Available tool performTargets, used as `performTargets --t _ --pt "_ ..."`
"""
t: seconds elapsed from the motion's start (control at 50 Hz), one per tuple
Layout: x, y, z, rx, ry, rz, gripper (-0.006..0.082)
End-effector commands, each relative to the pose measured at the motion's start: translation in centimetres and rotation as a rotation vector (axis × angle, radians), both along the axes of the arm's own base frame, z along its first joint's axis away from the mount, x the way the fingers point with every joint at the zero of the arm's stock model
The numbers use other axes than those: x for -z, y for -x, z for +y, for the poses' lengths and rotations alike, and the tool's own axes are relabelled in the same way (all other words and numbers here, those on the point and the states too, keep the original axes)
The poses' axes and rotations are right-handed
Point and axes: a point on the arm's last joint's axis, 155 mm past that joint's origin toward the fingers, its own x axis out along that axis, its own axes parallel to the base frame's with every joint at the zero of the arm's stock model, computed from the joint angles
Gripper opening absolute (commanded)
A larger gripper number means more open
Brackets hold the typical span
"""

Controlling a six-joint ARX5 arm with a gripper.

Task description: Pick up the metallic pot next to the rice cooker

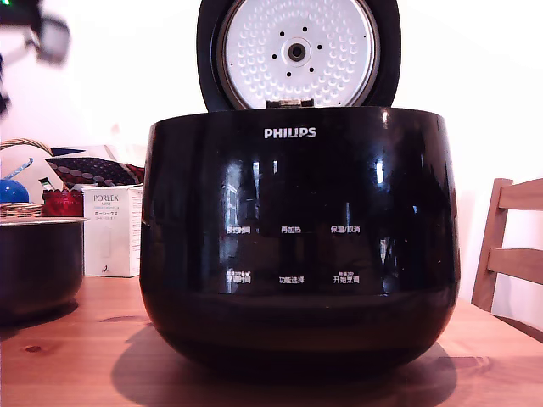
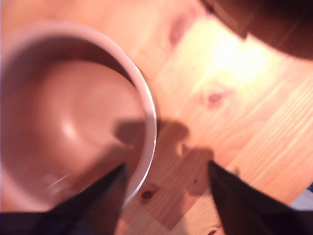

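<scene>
The fingers [image 2: 105, 196] are seen spread apart in the wrist view, one dark tip over the inside of the metallic pot [image 2: 68, 127] and the other over the bare counter [image 2: 244, 98], so that the pot's thin rim [image 2: 149, 122] lies between them and nothing is yet clamped. The gripper [image 2: 166, 196] appears to be hovering above the rim, though the blur leaves its height uncertain. In the exterior view the pot [image 1: 38, 263] is found at the exterior view's left edge, standing on the wooden counter just beside the rice cooker [image 1: 297, 246], whose lid [image 1: 297, 51] is raised. The step in hand is judged to be the lowering onto the rim; it would be done well if the wall were centred between the tips before closing, since a thin flared edge may slip. Open counter lies on the outer side, but the cooker's dark bulk [image 2: 274, 24] is near and a white box [image 1: 112, 231] stands behind.
</scene>
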Motion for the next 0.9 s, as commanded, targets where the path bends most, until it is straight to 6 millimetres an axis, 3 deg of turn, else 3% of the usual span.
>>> performTargets --t 0.0,0.24,0.68,0.78,0.88 --pt "0.8 -0.5 0.5 -0.010 -0.008 0.019 0.0506" --pt "2.7 -2.3 1.6 -0.024 -0.019 0.023 0.0505" --pt "5.3 -2.7 2.0 -0.015 -0.027 0.086 0.0477" --pt "5.5 -2.7 2.0 -0.014 -0.027 0.087 0.0435" --pt "5.4 -2.9 2.0 -0.010 -0.032 0.079 0.0270"
